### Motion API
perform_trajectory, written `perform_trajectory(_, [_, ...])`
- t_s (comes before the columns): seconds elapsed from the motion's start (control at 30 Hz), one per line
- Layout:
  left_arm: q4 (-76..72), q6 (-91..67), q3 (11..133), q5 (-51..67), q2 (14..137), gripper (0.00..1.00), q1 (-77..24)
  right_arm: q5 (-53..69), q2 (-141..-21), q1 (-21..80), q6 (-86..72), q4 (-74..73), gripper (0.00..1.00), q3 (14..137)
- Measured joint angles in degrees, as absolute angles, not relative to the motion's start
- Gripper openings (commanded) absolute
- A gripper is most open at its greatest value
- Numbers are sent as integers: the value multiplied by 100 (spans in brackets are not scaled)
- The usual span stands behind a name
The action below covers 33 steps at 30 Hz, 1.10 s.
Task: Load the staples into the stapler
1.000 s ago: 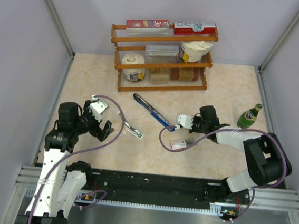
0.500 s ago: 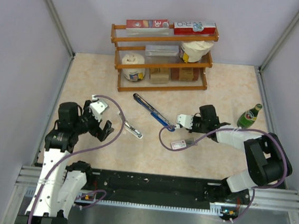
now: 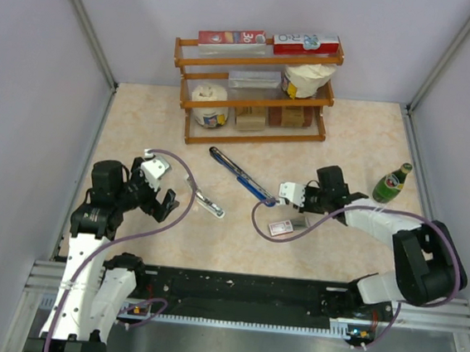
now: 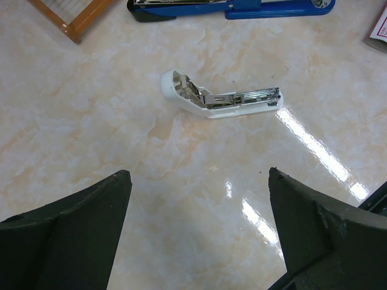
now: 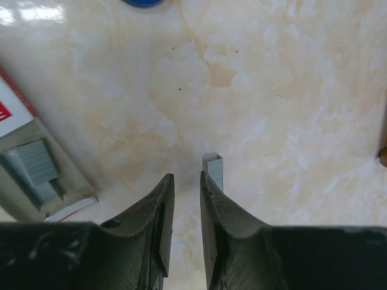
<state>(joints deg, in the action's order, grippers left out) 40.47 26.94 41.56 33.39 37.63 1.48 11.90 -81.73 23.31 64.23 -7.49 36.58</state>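
Right tool point(image 5: 184, 178) barely ajar, empty; left tool point(image 4: 198, 174) wide, empty. Strip point(image 5: 213, 172) lies outside the gap: closing may flick it.

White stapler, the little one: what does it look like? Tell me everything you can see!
The white stapler is small, with a white plastic shell rounded at one end and shiny metal parts showing inside, including a long narrow track. It lies on the beige marbled table on its own, and nothing touches it. A longer blue stapler lies beyond it, apart. The left fingers are wide open on the near side, clear of it.
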Motion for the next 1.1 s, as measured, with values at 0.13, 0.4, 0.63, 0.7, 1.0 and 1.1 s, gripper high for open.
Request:
perform_trajectory(0.13, [4045, 2694, 4156, 3336, 3763, 99, 156, 1656, -7784, 2228, 6464, -1280, 20, 3769])
perform_trajectory(0.4, [4040, 2694, 4156, 3336, 3763, 99, 187, 2591, -7454, 2196, 6949, -2436, 13, 4038])
perform_trajectory(0.63, [4032, 2694, 4156, 3336, 3760, 99, 207, 3061, -7618, 2196, 7205, -3332, 13, 4338])
perform_trajectory(0.7, [4029, 2694, 4156, 3339, 3760, 99, 207, 3144, -7677, 2196, 7247, -3463, 13, 4377])
perform_trajectory(1.0, [4029, 2694, 4156, 3339, 3760, 99, 211, 3260, -8036, 2244, 7332, -3763, 15, 4405])
perform_trajectory(1.1, [4029, 2694, 4156, 3339, 3760, 99, 213, 3262, -8110, 2281, 7332, -3769, 16, 4414])
